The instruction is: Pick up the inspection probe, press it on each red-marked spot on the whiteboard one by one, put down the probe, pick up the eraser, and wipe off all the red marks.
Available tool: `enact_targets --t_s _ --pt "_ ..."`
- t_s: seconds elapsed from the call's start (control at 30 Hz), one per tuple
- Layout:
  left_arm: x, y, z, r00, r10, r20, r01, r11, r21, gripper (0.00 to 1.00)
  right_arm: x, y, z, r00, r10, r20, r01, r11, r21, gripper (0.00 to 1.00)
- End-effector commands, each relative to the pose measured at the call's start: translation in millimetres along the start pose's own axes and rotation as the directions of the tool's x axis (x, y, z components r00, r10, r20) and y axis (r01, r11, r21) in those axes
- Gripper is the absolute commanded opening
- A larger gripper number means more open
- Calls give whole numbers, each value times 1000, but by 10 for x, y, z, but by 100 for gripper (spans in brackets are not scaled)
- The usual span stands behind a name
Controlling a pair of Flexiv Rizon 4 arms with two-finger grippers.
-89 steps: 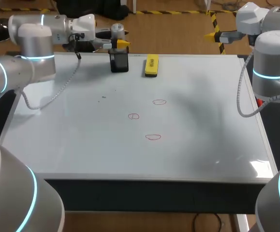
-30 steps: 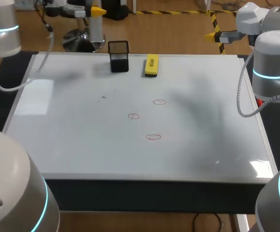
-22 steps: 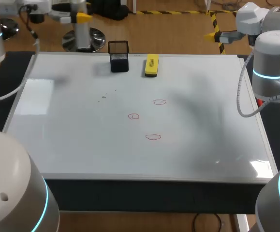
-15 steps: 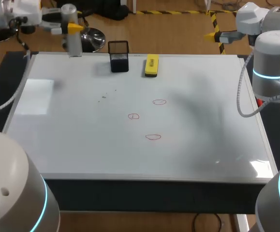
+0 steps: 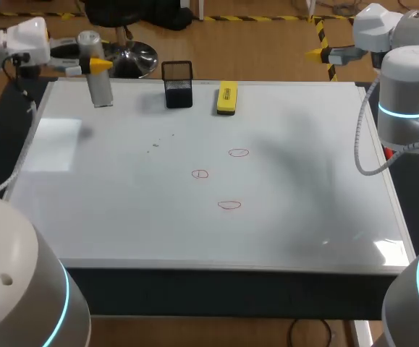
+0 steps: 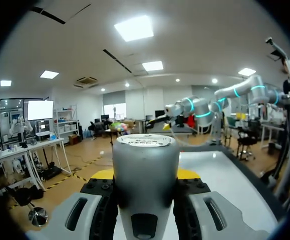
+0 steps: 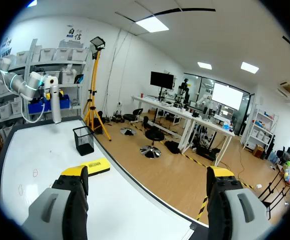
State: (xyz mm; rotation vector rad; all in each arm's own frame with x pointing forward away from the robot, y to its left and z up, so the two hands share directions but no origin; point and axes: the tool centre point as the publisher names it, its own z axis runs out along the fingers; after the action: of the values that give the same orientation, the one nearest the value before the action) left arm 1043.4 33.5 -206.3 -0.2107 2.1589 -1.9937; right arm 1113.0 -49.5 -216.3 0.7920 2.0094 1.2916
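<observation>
Inspection probe (image 5: 101,90): grey cylinder, upright, clamped in left hand (image 5: 93,65), one finger on each side of it. It hangs over the far-left corner of the whiteboard (image 5: 122,217); its foot is well clear of the board.

Black mesh cup (image 5: 178,84): stands at the whiteboard's far edge, open-topped, empty, only its own mesh seen through it. Well apart from the probe.

Eraser (image 5: 226,97): yellow block, lying flat just beside the cup on the side away from the probe, not touching it.

Red marks: three small ovals near mid-board, (image 5: 239,152), (image 5: 200,173), (image 5: 229,204), each apart from the others.

Right hand (image 7: 147,172): fingers wide apart, holding nothing, off past the table's far-right corner.
</observation>
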Motion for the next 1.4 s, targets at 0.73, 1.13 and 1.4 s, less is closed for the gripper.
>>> enact_targets --t_s 0.73,1.13,1.4 --pt "-23 160 -84 1000 -13 10 13 999 -29 0 -5 1 2 1000 0 -1 0 1000 2 100" --pt "-23 160 -84 1000 -13 10 13 999 -29 0 -5 1 2 1000 0 -1 0 1000 2 100" --pt "-23 160 -84 1000 -13 10 13 999 -29 0 219 84 421 899 -196 -392 251 964 93 100"
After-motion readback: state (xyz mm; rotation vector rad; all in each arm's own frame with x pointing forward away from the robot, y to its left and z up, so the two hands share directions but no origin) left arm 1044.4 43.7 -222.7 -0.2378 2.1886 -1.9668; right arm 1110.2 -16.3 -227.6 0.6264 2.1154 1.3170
